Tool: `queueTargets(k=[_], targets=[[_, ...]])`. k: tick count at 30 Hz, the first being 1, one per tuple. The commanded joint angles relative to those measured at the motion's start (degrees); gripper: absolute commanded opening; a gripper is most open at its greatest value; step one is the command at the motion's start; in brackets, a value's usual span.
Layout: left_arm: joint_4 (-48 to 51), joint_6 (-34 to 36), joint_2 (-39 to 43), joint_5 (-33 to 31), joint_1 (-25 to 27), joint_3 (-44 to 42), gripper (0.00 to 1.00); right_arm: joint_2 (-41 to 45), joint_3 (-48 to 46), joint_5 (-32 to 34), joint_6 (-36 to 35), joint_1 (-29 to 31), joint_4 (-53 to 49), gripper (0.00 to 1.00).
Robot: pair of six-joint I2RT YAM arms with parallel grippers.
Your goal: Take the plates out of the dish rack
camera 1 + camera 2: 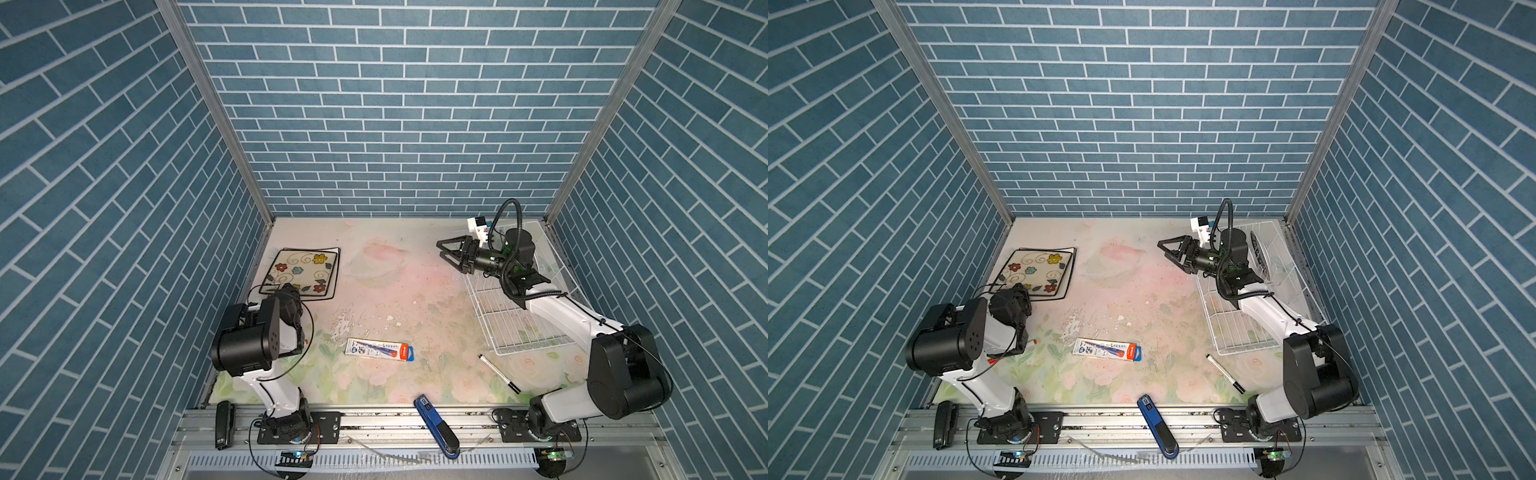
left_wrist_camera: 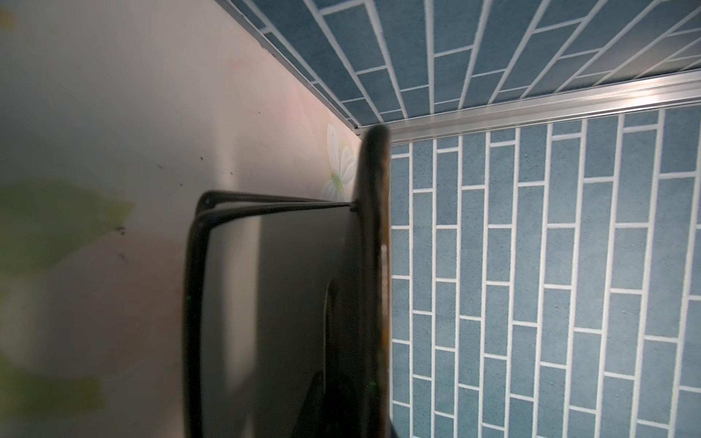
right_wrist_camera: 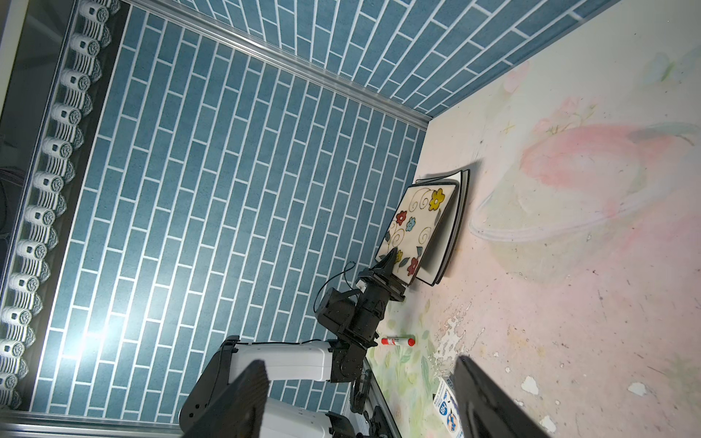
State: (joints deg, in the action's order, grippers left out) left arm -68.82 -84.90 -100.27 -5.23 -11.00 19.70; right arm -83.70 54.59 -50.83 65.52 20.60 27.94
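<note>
The left claw (image 3: 392,258) is closed tight on the near edge of the flowered plate (image 1: 301,270) – square, white, thin black rim, painted with coloured blooms and swirls. This plate sits at the far left of the pale floral tabletop (image 1: 399,299), on top of other black-rimmed square plates (image 3: 461,212). In the right wrist view its gripped edge looks raised off them, so it rests at a tilt.

The white wire dish rack (image 1: 511,328) stands along the right side of the tabletop, partly under the right arm. In a top view a round white plate with a dark lettered rim (image 1: 1260,251) stands on edge in the rack's far end.

The right claw (image 1: 446,249) hangs above the tabletop just left of the rack's far end, its jaws spread wide and holding nothing.

A carded pen in a white and orange pack (image 1: 380,350) lies near the middle. A black-capped white marker (image 1: 498,373) lies near the rack's near corner – apart from it.
</note>
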Motion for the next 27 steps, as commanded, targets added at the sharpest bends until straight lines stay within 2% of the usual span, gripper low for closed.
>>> queueTargets(k=[1,8,23,27], targets=[[-11.7,-1.5,0.4,0.3,-0.3,3.2,0.10,-0.3,3.1,-1.2,-2.1,-0.2,0.5,0.78],[-11.8,-1.9,-0.1,0.9,-0.3,3.2,0.30,-0.1,2.8,-1.2,-2.0,-0.1,0.5,0.78],[-11.6,-2.2,-0.1,1.3,-0.3,2.4,0.37,0.0,2.8,-1.2,-2.1,-0.1,0.5,0.78],[-7.0,-2.2,1.2,3.2,-0.3,2.9,0.40,0.4,2.8,-1.2,-2.1,-0.2,0.5,0.78]])
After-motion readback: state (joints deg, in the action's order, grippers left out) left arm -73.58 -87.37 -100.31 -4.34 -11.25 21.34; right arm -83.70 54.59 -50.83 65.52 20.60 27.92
